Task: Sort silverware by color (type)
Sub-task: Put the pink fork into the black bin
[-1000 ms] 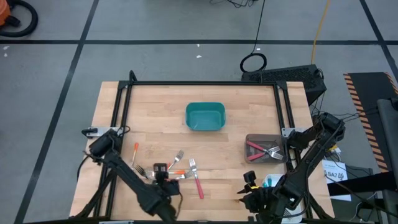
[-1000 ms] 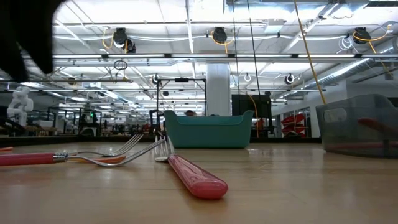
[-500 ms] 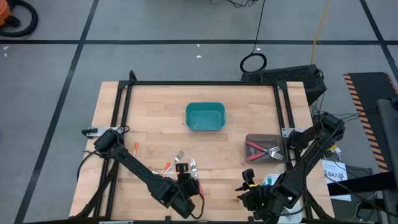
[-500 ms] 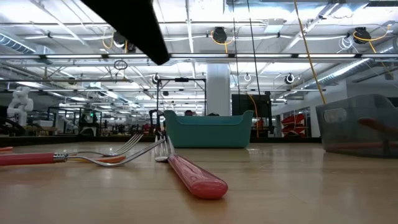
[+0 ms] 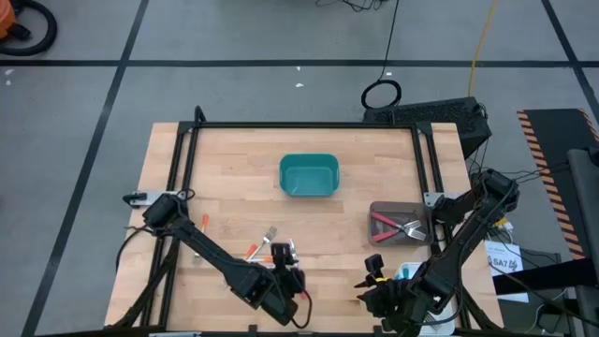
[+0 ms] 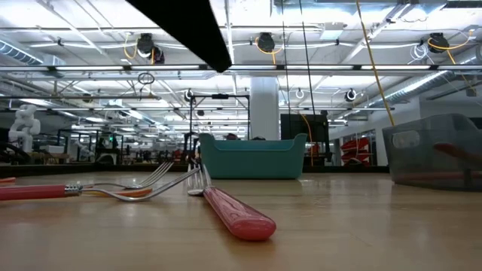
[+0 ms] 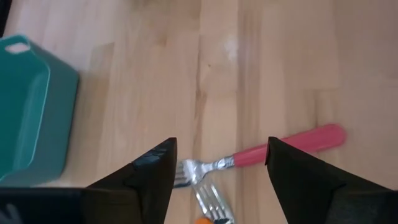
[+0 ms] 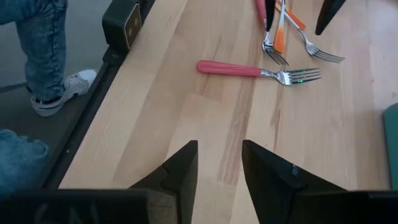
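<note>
Pale wooden bench (image 5: 234, 168) carries a teal bin (image 5: 309, 175) at its middle and a grey bin (image 5: 401, 225) with red forks at the right. Near the front edge, the left pincer (image 7: 219, 177) hangs with fingers apart over a red-handled fork (image 7: 273, 148) lying flat among the loose silverware (image 5: 267, 251). The right pincer (image 8: 219, 163) waits at the front right, fingers partly apart, holding nothing.

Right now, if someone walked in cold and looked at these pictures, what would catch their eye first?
Probably the left gripper, open above a loose cluster of forks at the table's near edge, with a red-handled fork lying right under it. Next, the teal bin sits alone mid-table, and a grey tray on the right already holds red-handled forks.
</note>
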{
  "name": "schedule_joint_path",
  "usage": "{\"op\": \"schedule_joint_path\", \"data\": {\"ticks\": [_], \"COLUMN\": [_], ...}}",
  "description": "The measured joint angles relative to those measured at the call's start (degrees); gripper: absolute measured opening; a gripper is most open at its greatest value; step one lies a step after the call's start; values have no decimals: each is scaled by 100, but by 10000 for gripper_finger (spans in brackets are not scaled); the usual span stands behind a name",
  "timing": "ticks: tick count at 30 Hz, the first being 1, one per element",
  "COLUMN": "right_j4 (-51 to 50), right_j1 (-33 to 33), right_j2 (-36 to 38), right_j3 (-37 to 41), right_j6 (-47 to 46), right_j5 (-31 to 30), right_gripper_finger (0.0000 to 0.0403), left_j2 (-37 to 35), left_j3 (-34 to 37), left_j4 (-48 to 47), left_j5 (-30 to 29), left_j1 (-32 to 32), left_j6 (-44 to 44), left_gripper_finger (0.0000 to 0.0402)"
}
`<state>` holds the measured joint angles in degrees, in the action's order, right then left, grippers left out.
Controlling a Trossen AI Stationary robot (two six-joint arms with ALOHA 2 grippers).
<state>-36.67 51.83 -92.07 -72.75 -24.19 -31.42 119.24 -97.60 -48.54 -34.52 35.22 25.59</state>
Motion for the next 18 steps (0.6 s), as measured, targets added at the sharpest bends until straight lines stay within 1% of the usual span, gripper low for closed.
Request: {"op": "schedule_joint_path", "data": {"ticks": [4, 8, 12, 18], "right_j4": [0, 2, 0, -4], "right_j1": [0, 0, 2, 2], "right_j2": [0, 0, 0, 2], "right_j3": [0, 0, 0, 2], "right_j6": [-66, -70, -70, -72], "right_j5": [-4, -2, 9, 12], "right_gripper_finger": [118, 118, 118, 118], "left_j2": [0, 0, 46, 364], "left_j3": [-2, -2, -9, -11], "left_j4": [259, 212, 231, 243], "left_j5": [2, 79, 445, 623], "left_j1": [0, 0, -30, -88], "left_j6": [-134, -256, -672, -1414], "left_gripper_finger": [243, 243, 243, 243]}}
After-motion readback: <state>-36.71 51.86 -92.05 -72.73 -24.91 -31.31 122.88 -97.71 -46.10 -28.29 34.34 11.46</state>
